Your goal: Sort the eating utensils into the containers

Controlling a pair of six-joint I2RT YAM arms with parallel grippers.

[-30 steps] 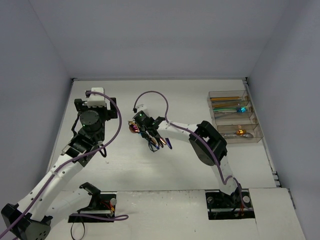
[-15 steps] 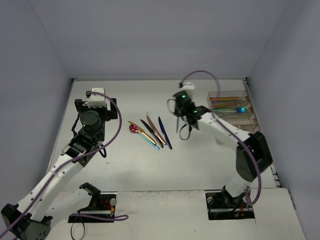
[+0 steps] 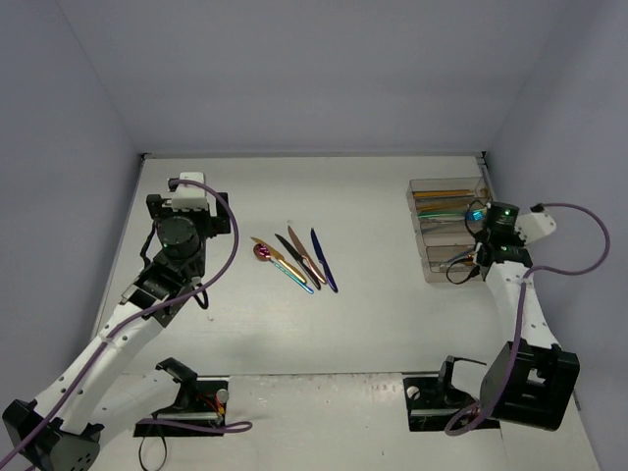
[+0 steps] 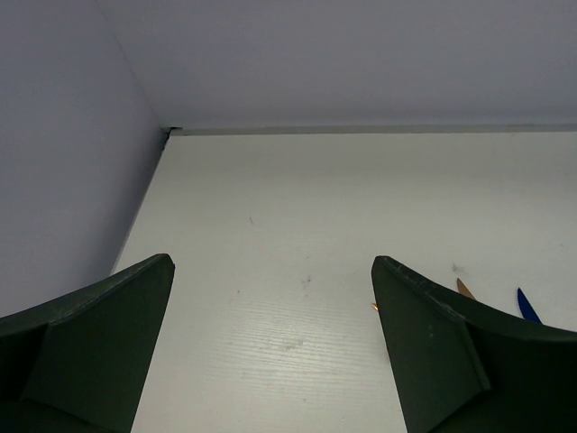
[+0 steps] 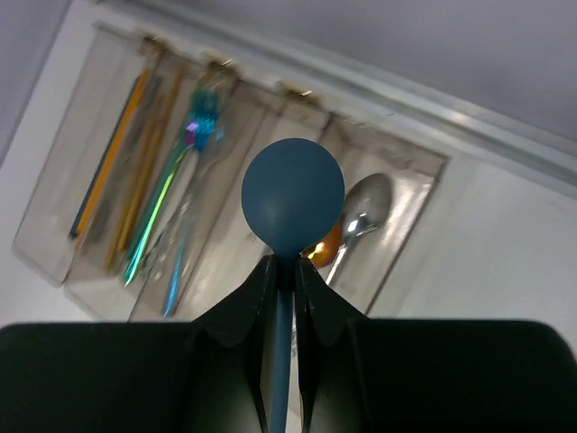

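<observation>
Since the earlier views the right arm has swung from the middle of the white tabletop (image 3: 392, 314) to its right edge. The right gripper (image 5: 284, 271) now hangs over the row of four clear plastic rectangular trays (image 3: 420, 186). The left arm has not shifted.

The tray row lies at the far right of the tabletop, with its long sides running left to right in the top view. The far compartments hold gold, teal and iridescent pieces. The nearest compartment holds a silver spoon (image 5: 365, 203) and an orange-gold spoon (image 5: 326, 245).

A loose group of several thin metal utensils (image 3: 294, 260) lies unsorted at centre table, well apart from the trays and nearer the left arm.

The right gripper is closed almost fully on the thin handle of a dark blue metal spoon with a round bowl (image 5: 293, 188). The spoon projects straight out from the fingertips, bowl outward. In the right wrist view the bowl appears over the wall beside the spoon compartment, and the spoon's long axis crosses the trays' long axis at an angle. Judgement: release calls for a small shift toward the spoon compartment and a wrist turn to bring the handle in line with it.

The left gripper (image 4: 270, 271) stands wide open and holds nothing.
</observation>
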